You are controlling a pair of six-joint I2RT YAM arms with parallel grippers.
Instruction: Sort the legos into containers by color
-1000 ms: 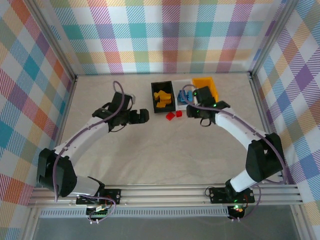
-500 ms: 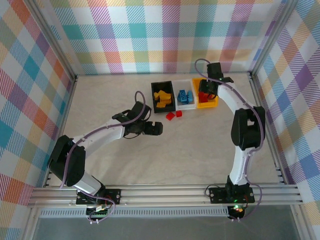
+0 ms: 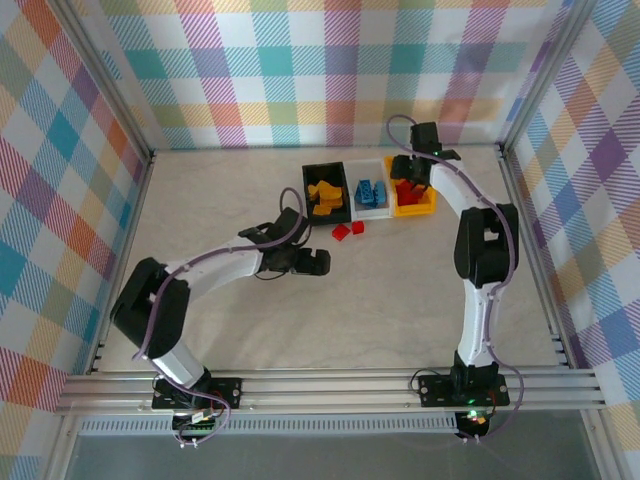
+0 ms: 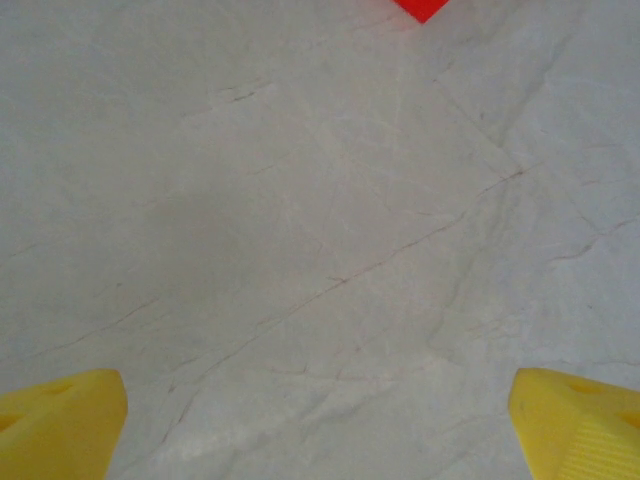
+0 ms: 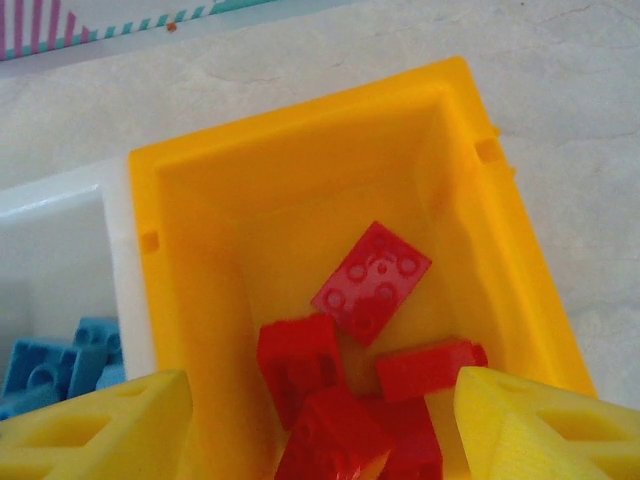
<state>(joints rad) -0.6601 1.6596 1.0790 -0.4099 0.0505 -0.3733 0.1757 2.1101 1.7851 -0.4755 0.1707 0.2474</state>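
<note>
We find the left tool [image 3: 318, 262] spread wide and empty, its yellow fingers [image 4: 60, 425] low over the pale stone-patterned bench [image 4: 300, 250] near its middle. Just beyond it, toward the far edge, lie two loose red studded plastic bricks [image 3: 342, 231], close together. The corner of one such brick [image 4: 418, 8] shows at the top of the left wrist view.

The right tool [image 3: 408, 178] hangs over the yellow-orange plastic bin [image 5: 220, 220] with its fingers apart and gripping nothing. Below it several red bricks [image 5: 370, 280] lie heaped in that bin. Touching its left side is the white plastic bin [image 5: 60, 220], holding blue bricks [image 5: 50, 365]. Next to that is the black plastic bin [image 3: 340, 170], holding yellow-orange bricks [image 3: 323, 196]. The three bins stand in a row near the bench's far edge, right of centre.

The bench top is veined with thin dark lines. Pastel checked cloth walls [image 3: 300, 70] on a metal frame [image 3: 330, 385] close in its left, far and right edges.
</note>
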